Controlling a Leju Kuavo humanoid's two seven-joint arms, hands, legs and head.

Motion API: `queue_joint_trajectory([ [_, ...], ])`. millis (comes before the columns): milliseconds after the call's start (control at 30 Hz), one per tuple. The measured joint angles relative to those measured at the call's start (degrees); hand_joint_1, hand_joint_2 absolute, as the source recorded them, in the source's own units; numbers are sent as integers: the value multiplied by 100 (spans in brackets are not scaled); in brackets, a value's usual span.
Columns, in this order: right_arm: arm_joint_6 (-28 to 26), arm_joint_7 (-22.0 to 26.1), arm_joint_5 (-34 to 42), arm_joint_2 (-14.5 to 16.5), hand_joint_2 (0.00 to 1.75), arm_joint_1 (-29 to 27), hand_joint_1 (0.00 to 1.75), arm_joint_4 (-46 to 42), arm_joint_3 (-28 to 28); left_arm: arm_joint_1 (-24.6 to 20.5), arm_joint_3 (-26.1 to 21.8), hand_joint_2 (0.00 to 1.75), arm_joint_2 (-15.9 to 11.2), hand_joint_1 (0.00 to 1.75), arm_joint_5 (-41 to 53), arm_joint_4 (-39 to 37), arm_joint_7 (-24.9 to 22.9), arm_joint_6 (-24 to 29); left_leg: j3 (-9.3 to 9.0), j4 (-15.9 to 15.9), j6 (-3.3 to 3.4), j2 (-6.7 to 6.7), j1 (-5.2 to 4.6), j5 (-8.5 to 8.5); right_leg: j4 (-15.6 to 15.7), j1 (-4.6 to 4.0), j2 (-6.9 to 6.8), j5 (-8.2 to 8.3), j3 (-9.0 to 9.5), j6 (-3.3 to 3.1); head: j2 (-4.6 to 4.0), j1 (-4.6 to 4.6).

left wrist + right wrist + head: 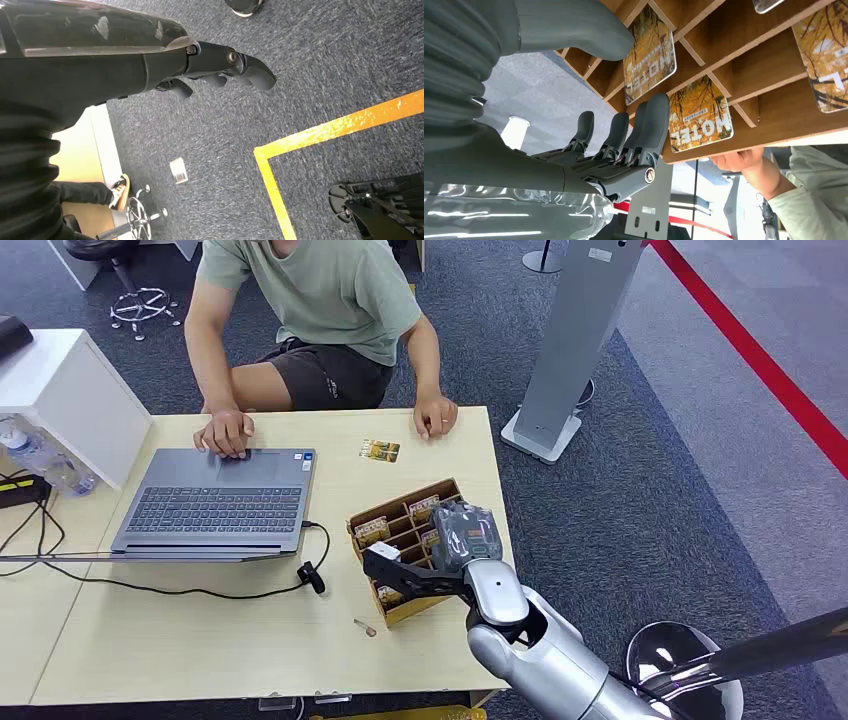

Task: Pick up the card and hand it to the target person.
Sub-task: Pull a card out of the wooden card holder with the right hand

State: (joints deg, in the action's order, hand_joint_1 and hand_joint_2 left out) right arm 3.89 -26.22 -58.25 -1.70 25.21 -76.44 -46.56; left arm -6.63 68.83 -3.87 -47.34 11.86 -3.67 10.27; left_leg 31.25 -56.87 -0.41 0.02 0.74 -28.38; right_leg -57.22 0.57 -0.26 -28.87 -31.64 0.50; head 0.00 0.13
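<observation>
card (700,121) in the wooden rack (400,540), near-right on the table (200,640) | my right hand (462,536) over it, fingers apart, gripping nothing, hiding slots | left hand (220,70) hangs loosely curled, empty | person's hand (435,418) at far edge

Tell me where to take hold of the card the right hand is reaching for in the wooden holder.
Pinch the card's exposed upper edge, thumb on one face and fingers on the other, coming from the holder's open side; its lower part sits in a slot, so probably only that edge is free.
</observation>
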Motion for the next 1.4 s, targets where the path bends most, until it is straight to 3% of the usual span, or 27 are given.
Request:
queue_joint_trajectory([
  [900, 28, -21, 0, -4, 175, -121, 84, -9, 2, -1, 9, 175, 0, 0, 20, 1, 0, -2, 0, 0, 0, 0, 0, 0, 0, 0, 0, 0, 0, 0, 0, -1],
  [933, 31, -21, 0, -4, 175, -122, 87, -8, 2, -1, 10, 175, 0, 0, 20, 0, 0, -2, 0, 0, 0, 0, 0, 0, 0, 0, 0, 0, 0, 0, 0, 0],
  [1067, 37, -21, 0, -6, 175, -121, 135, -8, 2, -2, 26, 175, 0, 0, 21, -1, 0, -2, 0, 0, 0, 0, 0, 0, 0, 0, 0, 0, 0, 0, 0, 1],
  [1400, 37, -7, 5, -7, 175, -104, 175, -14, 7, -1, 44, 175, 0, 0, 22, 0, 0, 0, -1, 0, 0, 0, 0, 0, 0, 0, 0, 0, 2, 0, 0, -2],
])
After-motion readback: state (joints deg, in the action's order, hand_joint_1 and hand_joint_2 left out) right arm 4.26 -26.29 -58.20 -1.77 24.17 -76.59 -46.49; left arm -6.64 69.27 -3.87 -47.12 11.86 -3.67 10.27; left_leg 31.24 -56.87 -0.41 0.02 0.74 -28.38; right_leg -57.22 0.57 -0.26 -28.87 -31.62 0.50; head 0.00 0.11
